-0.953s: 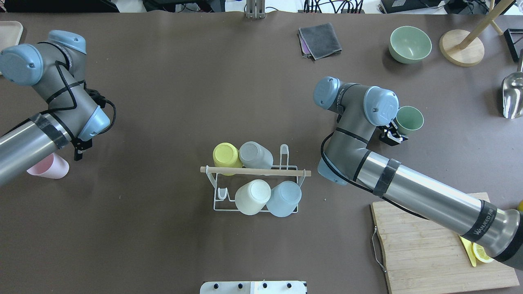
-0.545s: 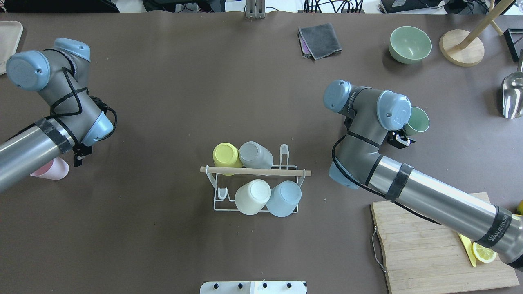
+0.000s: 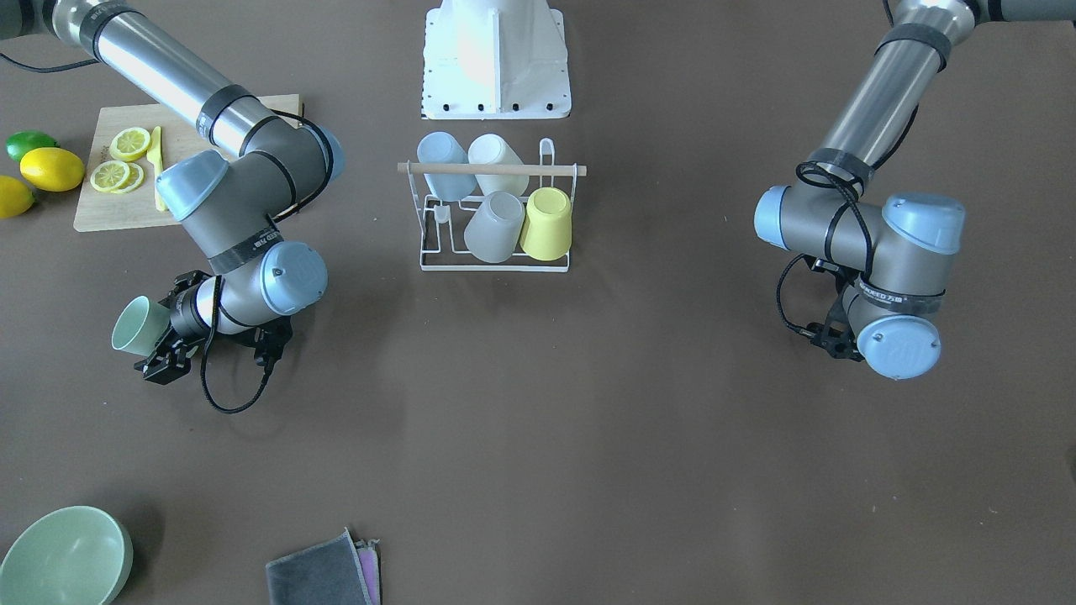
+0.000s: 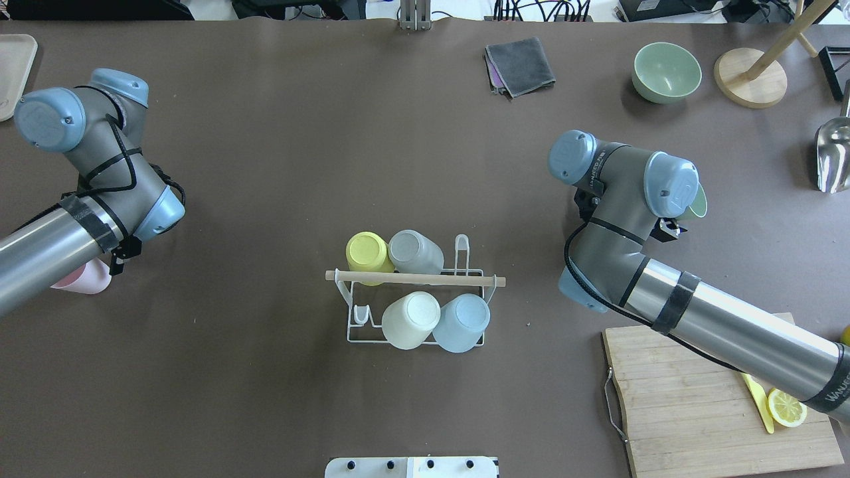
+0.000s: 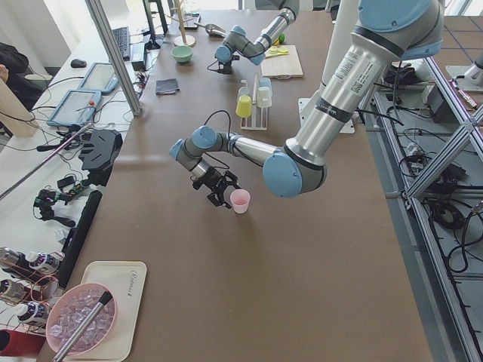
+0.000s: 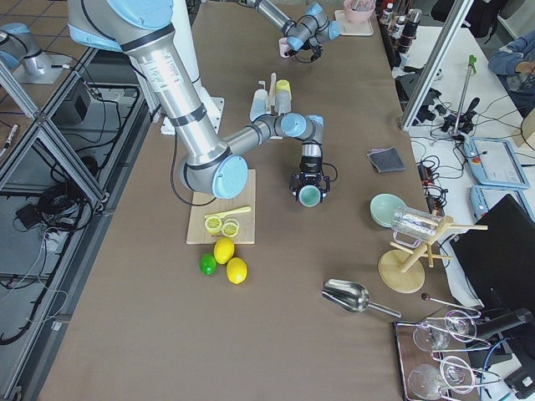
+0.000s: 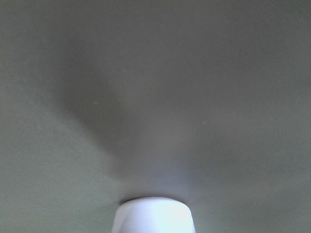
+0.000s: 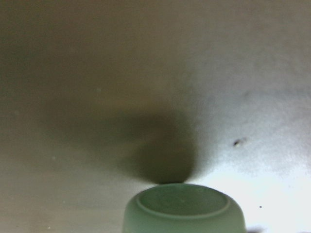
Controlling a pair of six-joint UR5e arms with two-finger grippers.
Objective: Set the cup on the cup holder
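The white wire cup holder point(image 4: 415, 279) with a wooden rod stands mid-table and also shows in the front view point(image 3: 492, 169). Several upside-down cups sit on it: yellow, grey, cream and blue. My right gripper point(image 3: 155, 329) is open around a green cup point(image 3: 133, 326), on its side on the table, right of the holder. The arm nearly hides that cup in the overhead view point(image 4: 700, 203). My left gripper point(image 5: 229, 197) is open over a pink cup point(image 5: 240, 200), far left of the holder. My arm partly hides that cup from above point(image 4: 83, 279).
A wooden cutting board point(image 4: 697, 411) with a lemon slice and a yellow knife lies at front right. A green bowl point(image 4: 666, 72), a grey cloth point(image 4: 520, 65), a wooden stand base point(image 4: 750, 78) and a metal scoop point(image 4: 833, 156) sit along the far right.
My right arm has moved to the right, away from the holder, pushing the green cup along. My left arm has shifted slightly and now covers more of the pink cup.
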